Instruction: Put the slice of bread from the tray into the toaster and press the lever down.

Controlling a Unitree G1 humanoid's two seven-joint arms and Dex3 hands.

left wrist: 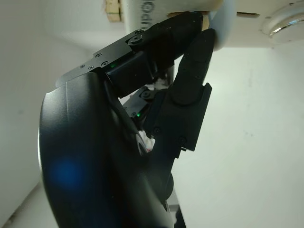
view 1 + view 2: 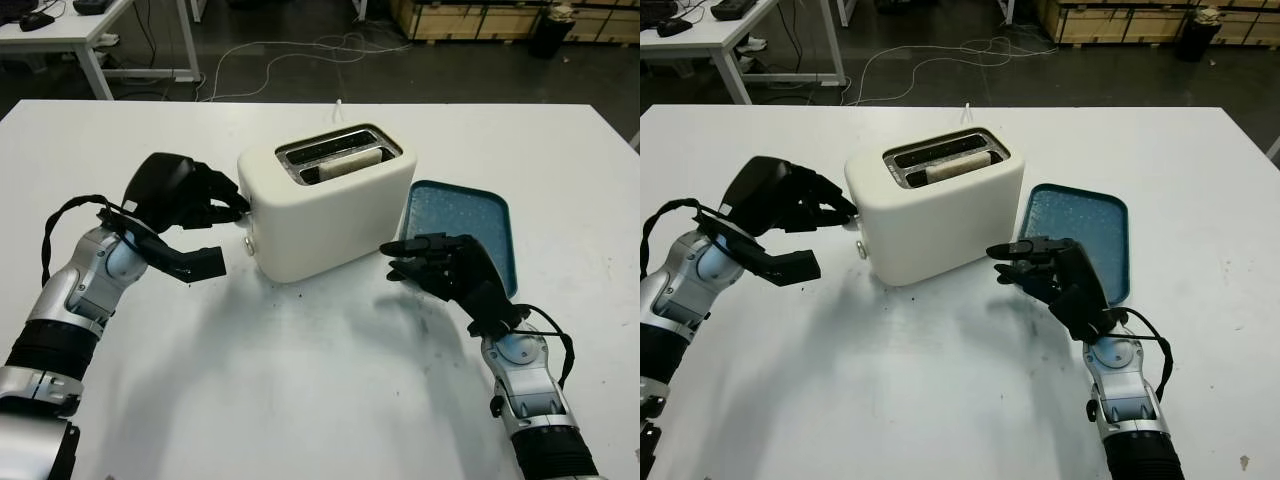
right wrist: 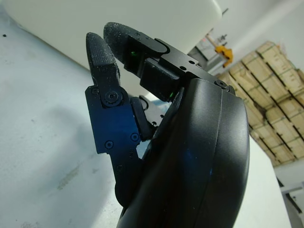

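Note:
A cream toaster [image 2: 330,215] stands mid-table with a slice of bread [image 2: 350,163] sunk in its nearer slot. My left hand [image 2: 228,235] is at the toaster's left end. Its fingertips [image 1: 199,42] touch the pale lever [image 1: 223,28], and the thumb is up there with them. A round knob [image 2: 248,243] sits under the lever. My right hand [image 2: 415,255] is open and hovers just off the toaster's right front corner, next to the blue tray [image 2: 480,215], which holds nothing. The toaster's wall [image 3: 118,28] is close to that hand's fingers [image 3: 102,52].
A white cable [image 2: 300,50] runs from behind the toaster off the table's far edge onto the floor. White desks [image 2: 70,40] and wooden crates [image 2: 470,18] stand beyond the table. Bare table surface [image 2: 300,380] lies between my arms.

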